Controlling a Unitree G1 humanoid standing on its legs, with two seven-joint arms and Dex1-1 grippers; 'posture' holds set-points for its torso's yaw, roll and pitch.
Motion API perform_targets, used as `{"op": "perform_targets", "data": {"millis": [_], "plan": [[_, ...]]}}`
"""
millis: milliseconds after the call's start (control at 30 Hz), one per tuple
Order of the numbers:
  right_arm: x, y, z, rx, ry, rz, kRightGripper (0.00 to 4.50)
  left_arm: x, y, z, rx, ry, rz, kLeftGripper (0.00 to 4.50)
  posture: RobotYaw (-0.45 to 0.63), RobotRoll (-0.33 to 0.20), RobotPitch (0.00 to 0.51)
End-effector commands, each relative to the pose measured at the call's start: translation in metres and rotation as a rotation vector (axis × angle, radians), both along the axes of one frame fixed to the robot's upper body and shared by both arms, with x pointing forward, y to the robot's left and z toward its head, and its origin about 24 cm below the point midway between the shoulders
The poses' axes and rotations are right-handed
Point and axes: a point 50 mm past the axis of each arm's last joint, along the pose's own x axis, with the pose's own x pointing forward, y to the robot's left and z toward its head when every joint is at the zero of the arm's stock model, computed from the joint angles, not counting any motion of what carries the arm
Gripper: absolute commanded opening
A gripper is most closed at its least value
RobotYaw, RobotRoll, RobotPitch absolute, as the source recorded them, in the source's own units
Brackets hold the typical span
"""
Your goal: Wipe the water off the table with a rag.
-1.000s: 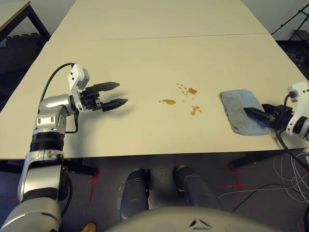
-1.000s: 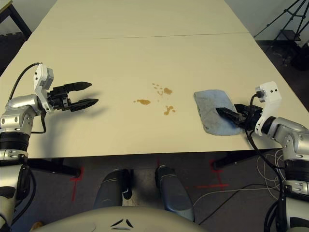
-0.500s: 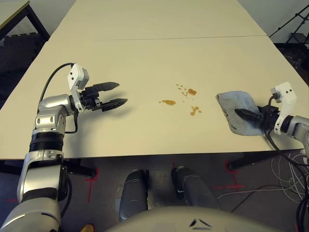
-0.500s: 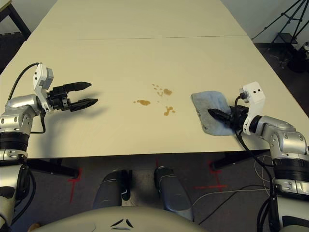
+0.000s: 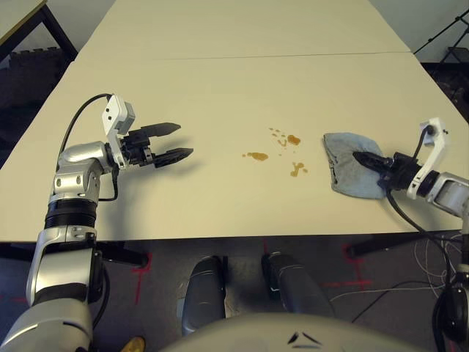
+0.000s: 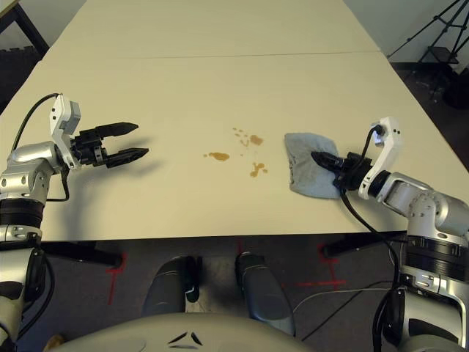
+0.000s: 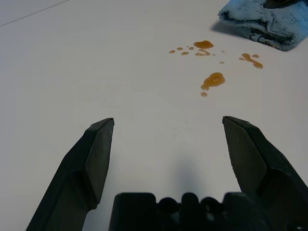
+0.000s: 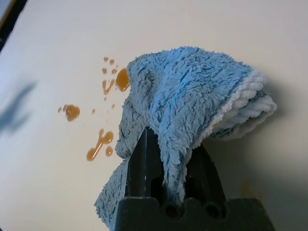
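Observation:
The grey-blue rag (image 5: pixel 350 165) lies bunched on the pale table (image 5: pixel 220 95) at the right. My right gripper (image 5: pixel 364 158) is shut on the rag (image 8: pixel 192 106), with a fold pinched between its black fingers (image 8: pixel 144 166). Just left of the rag sit the water drops (image 5: pixel 292 139), amber-brown blotches near the table's middle, among them one blotch (image 5: pixel 256 155) further left and another (image 5: pixel 297 169) nearer the front. My left gripper (image 5: pixel 180 141) hovers open over the left side of the table, fingers (image 7: pixel 96 154) spread with nothing between them, pointing toward the drops (image 7: pixel 213 80).
A thin seam (image 5: pixel 242 57) crosses the table farther back. Dark floor, cables (image 5: pixel 440 257) and a tripod (image 5: pixel 447 37) lie beyond the right edge. Another table's corner (image 5: pixel 22 18) stands at the far left.
My right gripper has closed on the rag and dragged it left toward the drops, bunching it up. The left arm has stayed still.

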Motion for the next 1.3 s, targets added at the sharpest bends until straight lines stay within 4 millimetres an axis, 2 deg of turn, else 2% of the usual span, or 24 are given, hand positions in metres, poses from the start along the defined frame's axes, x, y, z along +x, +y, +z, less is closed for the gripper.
{"op": "perform_targets", "data": {"millis": [33,200,367,667,900,1067,1300], "plan": [[-0.008,0.009,-0.009,-0.056,0.042,0.030,0.12,0.001,0.000,-0.003,0.015,0.013,-0.009,4.50,-0.23,0.000,0.135],[-0.013,0.016,-0.027,-0.110,0.085,0.065,0.12,0.002,-0.002,-0.003,0.015,0.015,-0.017,4.50,-0.23,0.000,0.142],[-0.020,0.038,-0.039,-0.104,0.103,0.129,0.12,0.002,-0.002,-0.004,0.018,0.020,-0.024,4.50,-0.24,0.000,0.146],[-0.022,0.083,-0.047,-0.031,0.093,0.194,0.12,0.000,-0.001,-0.005,0.025,0.026,-0.025,4.50,-0.23,0.000,0.155],[-0.023,0.107,-0.048,-0.013,0.088,0.252,0.12,0.000,-0.002,-0.006,0.023,0.027,-0.026,4.50,-0.23,0.000,0.157],[-0.025,0.117,-0.048,-0.003,0.086,0.281,0.12,0.000,-0.003,-0.006,0.021,0.028,-0.028,4.50,-0.23,0.000,0.158],[-0.026,0.118,-0.047,-0.005,0.079,0.286,0.12,0.000,-0.005,-0.009,0.016,0.030,-0.030,4.50,-0.23,0.000,0.158]]}}
